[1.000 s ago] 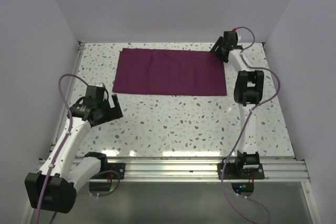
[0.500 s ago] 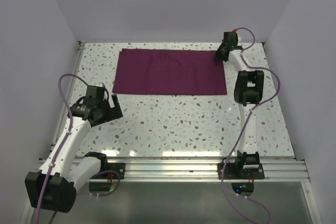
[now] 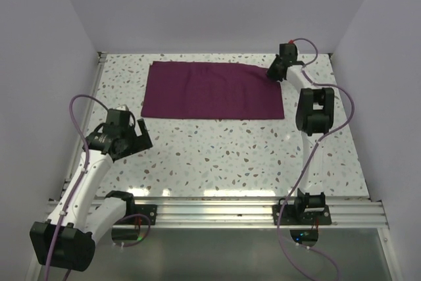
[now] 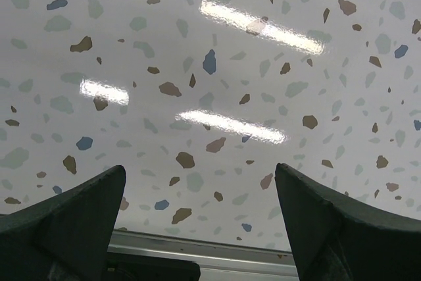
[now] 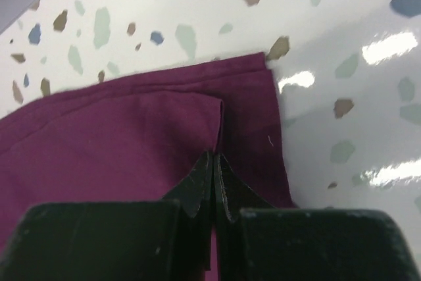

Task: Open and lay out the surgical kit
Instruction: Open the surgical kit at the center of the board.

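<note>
The surgical kit shows as a dark purple cloth wrap [image 3: 210, 90] lying flat and folded at the back of the table. My right gripper [image 3: 273, 72] is at its far right corner, shut on a fold of the top layer. In the right wrist view the fingertips [image 5: 214, 157] meet on the purple cloth wrap [image 5: 118, 136], right at a crease near its corner. My left gripper [image 3: 136, 137] hovers over bare table at the near left, well apart from the cloth. It stands open [image 4: 197, 176] with nothing between its fingers.
White walls close in the speckled table [image 3: 217, 156] at the left, back and right. An aluminium rail [image 3: 237, 212] runs along the near edge by the arm bases; it also shows as the rail [image 4: 204, 251] low in the left wrist view.
My right gripper has closed on the cloth's far right corner, and the corner is drawn up slightly. The left arm shifted a little to the left.
</note>
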Robot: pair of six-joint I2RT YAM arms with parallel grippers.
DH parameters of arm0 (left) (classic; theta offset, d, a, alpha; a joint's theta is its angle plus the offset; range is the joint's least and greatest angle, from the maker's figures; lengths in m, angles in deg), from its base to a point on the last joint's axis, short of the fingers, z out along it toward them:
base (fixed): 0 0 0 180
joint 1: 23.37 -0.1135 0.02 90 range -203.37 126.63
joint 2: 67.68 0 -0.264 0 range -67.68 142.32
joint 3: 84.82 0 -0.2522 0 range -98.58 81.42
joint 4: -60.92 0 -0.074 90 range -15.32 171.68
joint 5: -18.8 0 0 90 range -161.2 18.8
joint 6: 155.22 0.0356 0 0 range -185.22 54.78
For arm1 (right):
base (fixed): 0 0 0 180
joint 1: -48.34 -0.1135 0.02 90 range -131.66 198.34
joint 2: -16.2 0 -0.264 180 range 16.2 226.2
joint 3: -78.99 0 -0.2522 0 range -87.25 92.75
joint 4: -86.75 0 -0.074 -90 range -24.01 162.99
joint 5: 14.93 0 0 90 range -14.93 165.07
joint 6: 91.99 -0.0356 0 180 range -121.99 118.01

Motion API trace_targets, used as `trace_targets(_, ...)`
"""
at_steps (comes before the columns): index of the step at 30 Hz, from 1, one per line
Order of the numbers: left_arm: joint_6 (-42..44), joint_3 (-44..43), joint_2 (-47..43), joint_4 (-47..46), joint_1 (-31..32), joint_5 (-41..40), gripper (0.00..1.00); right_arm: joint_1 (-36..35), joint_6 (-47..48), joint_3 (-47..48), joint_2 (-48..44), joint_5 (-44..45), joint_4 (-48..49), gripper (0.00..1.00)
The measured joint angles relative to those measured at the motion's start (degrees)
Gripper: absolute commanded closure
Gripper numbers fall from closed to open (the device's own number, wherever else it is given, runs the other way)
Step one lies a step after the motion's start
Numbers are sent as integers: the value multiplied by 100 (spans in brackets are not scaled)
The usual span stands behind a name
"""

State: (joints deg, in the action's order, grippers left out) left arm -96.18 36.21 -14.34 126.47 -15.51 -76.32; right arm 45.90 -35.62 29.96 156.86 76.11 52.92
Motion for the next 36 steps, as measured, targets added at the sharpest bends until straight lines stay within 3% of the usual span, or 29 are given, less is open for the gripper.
trace_targets(8, -249, -304, -387, 186, 4, -61, 0, -415, 20, -1237, -1180, -240, 76, 100)
trace_targets(22, -592, -579, -1182, 715, 4, -48, 0, -520, 4, -1965, -2463, -245, -66, 100)
trace_targets(30, -748, -866, -1318, 813, 4, -2, 0, -1016, 7, -3547, -3569, -592, -269, 100)
trace_targets(36, -750, -1163, -1130, 807, 7, 4, 0, -1729, 15, -6054, -5633, -990, -634, 100)
